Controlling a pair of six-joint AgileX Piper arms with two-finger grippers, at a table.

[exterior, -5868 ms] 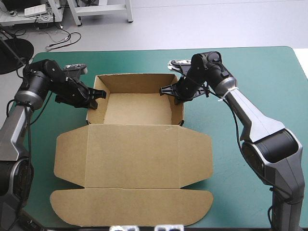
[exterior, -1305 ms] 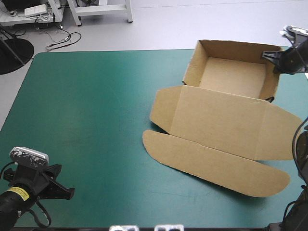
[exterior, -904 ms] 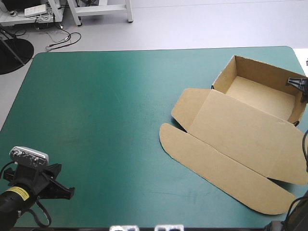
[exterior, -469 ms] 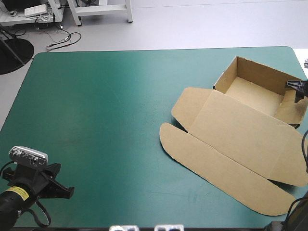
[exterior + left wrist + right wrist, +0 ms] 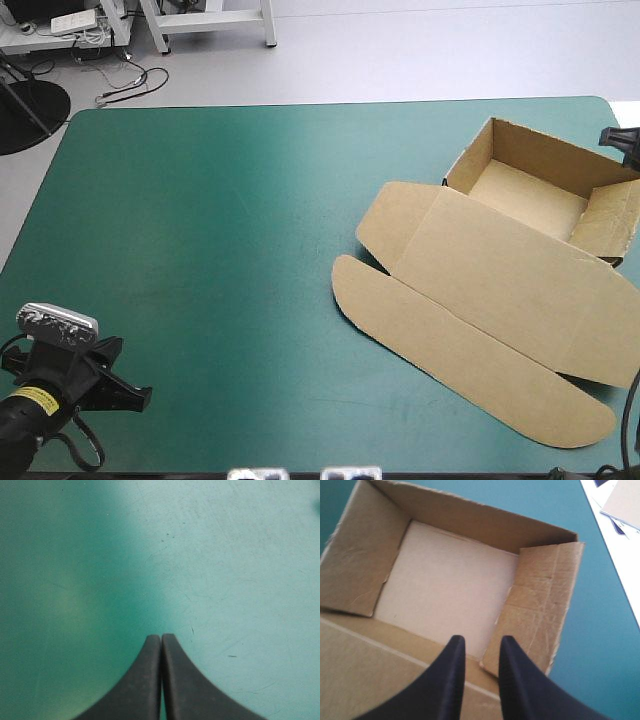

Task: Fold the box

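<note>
The brown box (image 5: 500, 250) lies at the table's right side as an open tray, its lid and curved tuck flap flat toward the front. In the tray, the right side wall (image 5: 612, 215) leans loose, its flap untucked. My right gripper (image 5: 622, 140) hovers at the tray's far right corner, clear of the board. In the right wrist view it (image 5: 480, 641) stands slightly open above the box (image 5: 445, 580), next to the loose wall (image 5: 540, 600), holding nothing. My left gripper (image 5: 100, 375) rests at the front left corner, shut (image 5: 161, 637) over bare cover.
The box sits close to the table's right edge (image 5: 628, 115), and the lid's near right corner stops short of that edge. Pale sheets (image 5: 620, 505) lie beyond it. A wide stretch of teal-green cover (image 5: 200, 230) separates the left gripper from the box.
Earlier both grippers held the tray's side walls at mid-table. The right gripper dragged the box to the right side, then let go of the right wall and lifted away; that wall sprang loose.
</note>
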